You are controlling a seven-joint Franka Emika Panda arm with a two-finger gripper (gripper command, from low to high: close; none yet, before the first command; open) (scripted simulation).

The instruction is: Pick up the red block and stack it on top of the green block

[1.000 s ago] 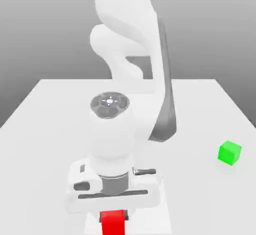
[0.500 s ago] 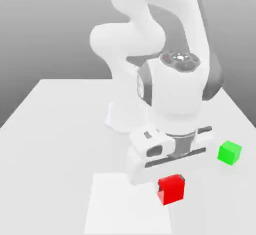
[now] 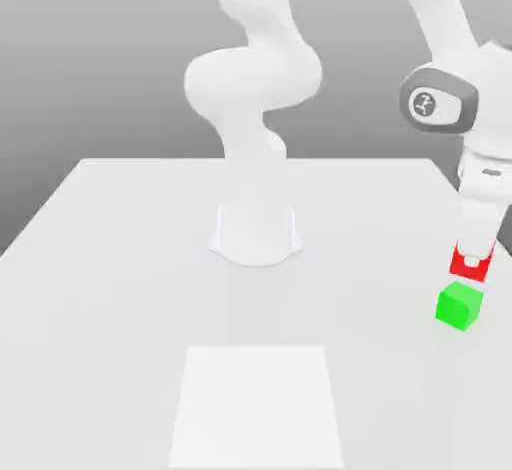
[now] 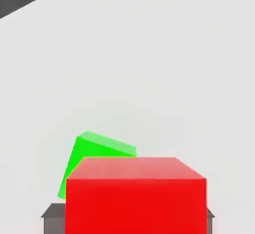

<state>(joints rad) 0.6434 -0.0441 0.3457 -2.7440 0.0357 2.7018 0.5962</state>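
Red block [image 3: 470,262] is clenched in the hand [image 3: 471,264], lifted off the worktop [image 3: 130,258] and hanging just above the green block [image 3: 459,305] at the exterior view's right. In the hand view, the red block [image 4: 135,193] covers part of the green block [image 4: 94,161], which lies a little turned and a little to one side, so the two are not yet lined up. I judge the pick and most of the carry as done; the fine alignment, the lowering and the release are left. One second ago the hand was low at the front of the worktop with the red block; since then the arm has swung it across and up, while the green block has not moved.
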